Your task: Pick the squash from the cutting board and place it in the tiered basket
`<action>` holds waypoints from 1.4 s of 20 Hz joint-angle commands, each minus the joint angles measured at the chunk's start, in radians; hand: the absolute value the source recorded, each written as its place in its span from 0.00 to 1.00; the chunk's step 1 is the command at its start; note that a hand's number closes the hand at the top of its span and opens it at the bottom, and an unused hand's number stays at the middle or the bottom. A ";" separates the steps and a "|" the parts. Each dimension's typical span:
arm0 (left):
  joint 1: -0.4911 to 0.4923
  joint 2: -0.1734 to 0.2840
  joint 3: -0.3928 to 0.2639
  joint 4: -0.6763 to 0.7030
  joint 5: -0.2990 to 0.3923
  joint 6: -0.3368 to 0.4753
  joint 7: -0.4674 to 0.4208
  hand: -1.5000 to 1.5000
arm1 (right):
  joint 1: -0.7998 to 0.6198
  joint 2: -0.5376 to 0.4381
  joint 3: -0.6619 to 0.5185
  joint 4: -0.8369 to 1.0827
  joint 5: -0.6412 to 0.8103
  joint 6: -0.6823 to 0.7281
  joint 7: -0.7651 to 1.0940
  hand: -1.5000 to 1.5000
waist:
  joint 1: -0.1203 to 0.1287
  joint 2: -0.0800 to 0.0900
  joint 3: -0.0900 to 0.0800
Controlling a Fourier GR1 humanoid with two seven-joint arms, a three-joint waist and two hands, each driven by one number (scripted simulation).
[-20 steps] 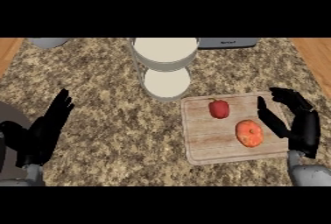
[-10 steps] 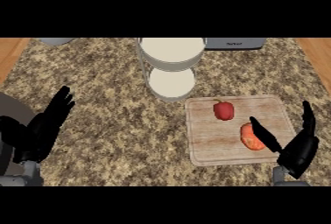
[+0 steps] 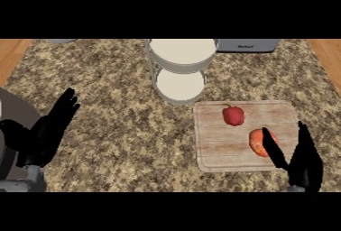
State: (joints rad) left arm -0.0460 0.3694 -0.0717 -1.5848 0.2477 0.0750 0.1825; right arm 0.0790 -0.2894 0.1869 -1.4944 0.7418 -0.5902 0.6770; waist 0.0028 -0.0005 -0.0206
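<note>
An orange squash lies on the right part of the wooden cutting board, and a red bell pepper sits further back on the same board. The white tiered basket stands at the back centre of the counter, its two round tiers seen from above. My right hand is open at the board's near right corner; its thumb overlaps the squash's right edge, while the fingers stand apart to the right. My left hand rests open at the left edge, fingers up.
A grey appliance stands at the back right, just beside the basket. The speckled granite counter stretches between my left hand and the board. A dark round object shows at the far left edge.
My right hand has drawn back toward the view's lower edge and turned edge-on beside the squash. The squash, the pepper and my left hand have kept their places.
</note>
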 commanded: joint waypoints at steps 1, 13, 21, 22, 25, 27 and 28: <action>0.000 -0.012 -0.008 0.006 0.001 -0.005 -0.003 0.50 | -0.025 -0.017 0.083 -0.063 0.069 0.252 0.237 0.00 | 0.010 0.000 0.007; -0.027 -0.024 0.008 0.066 -0.009 -0.018 -0.013 0.50 | -0.273 0.167 0.091 -0.180 0.271 0.579 0.737 0.00 | -0.004 0.001 0.019; -0.016 -0.036 0.015 0.056 -0.023 -0.029 -0.032 0.50 | -0.200 0.228 0.018 -0.104 0.373 0.553 0.645 0.00 | -0.003 0.001 0.020; -0.061 -0.007 0.046 0.047 0.019 -0.057 0.025 0.50 | -0.261 0.262 0.017 -0.053 0.397 0.574 0.666 0.00 | 0.001 0.001 0.020; -0.030 -0.034 0.034 0.073 -0.018 -0.044 -0.015 0.50 | -0.236 0.267 0.001 -0.099 0.451 0.601 0.669 0.00 | -0.003 0.000 0.020; -0.035 -0.036 0.036 0.050 -0.029 -0.037 -0.001 0.50 | -0.181 0.259 -0.020 -0.117 0.458 0.591 0.622 0.00 | -0.005 -0.001 0.020; -0.038 -0.016 0.064 0.020 -0.006 -0.046 0.041 0.50 | -0.183 0.283 -0.009 -0.065 0.501 0.525 0.599 0.00 | -0.001 0.000 0.021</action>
State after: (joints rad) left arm -0.0805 0.3446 -0.0307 -1.5377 0.2398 0.0315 0.1898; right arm -0.1092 -0.0404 0.1786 -1.5890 1.1761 -0.0365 1.1609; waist 0.0001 -0.0005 -0.0005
